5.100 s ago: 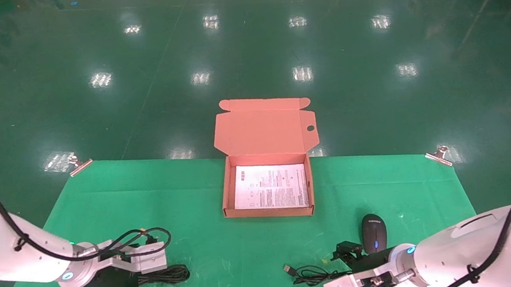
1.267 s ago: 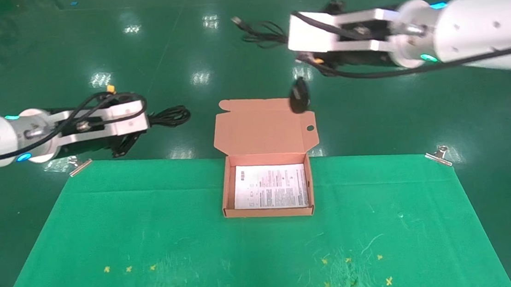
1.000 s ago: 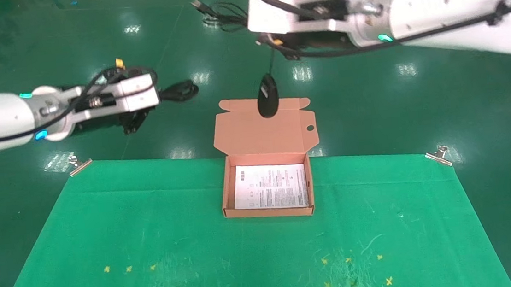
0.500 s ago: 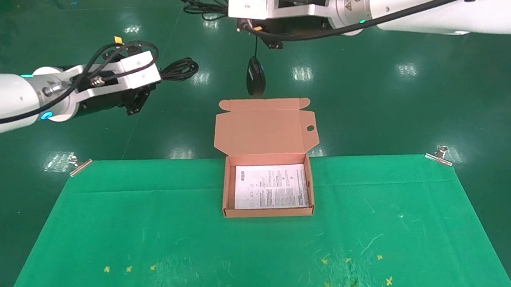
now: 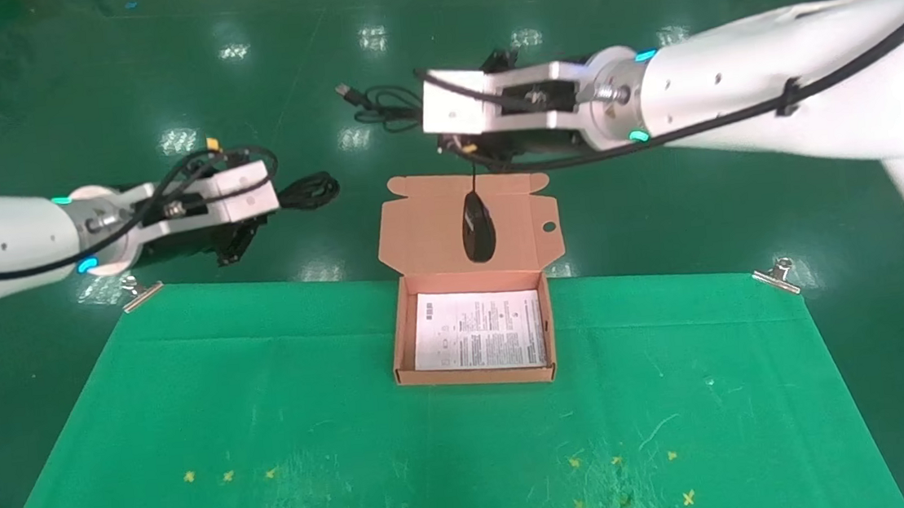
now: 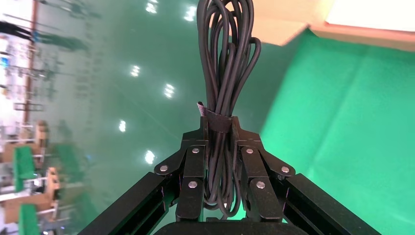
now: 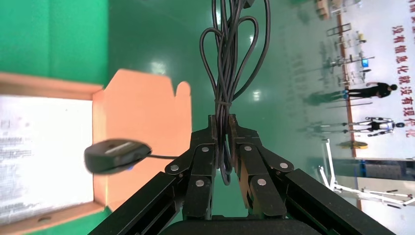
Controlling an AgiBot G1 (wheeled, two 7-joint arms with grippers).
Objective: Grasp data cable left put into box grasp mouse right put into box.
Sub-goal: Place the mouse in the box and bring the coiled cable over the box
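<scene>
The salmon-orange box lies open on the green cloth, with a white leaflet inside and its flap lid standing behind. My right gripper is shut on the mouse's bundled cord, high behind the box. The black mouse dangles on its cord in front of the lid, above the box's rear edge; the right wrist view shows it and the gripper. My left gripper is shut on the data cable, held in the air left of the lid, also seen in the left wrist view.
The green cloth covers the table, held by metal clips at the back corners. Small yellow marks dot its front part. Shiny green floor lies beyond the table's far edge.
Both arms lifted their loads off the cloth earlier. In the last half second the right arm came down, lowering the dangling mouse in front of the lid. The left arm sank slightly.
</scene>
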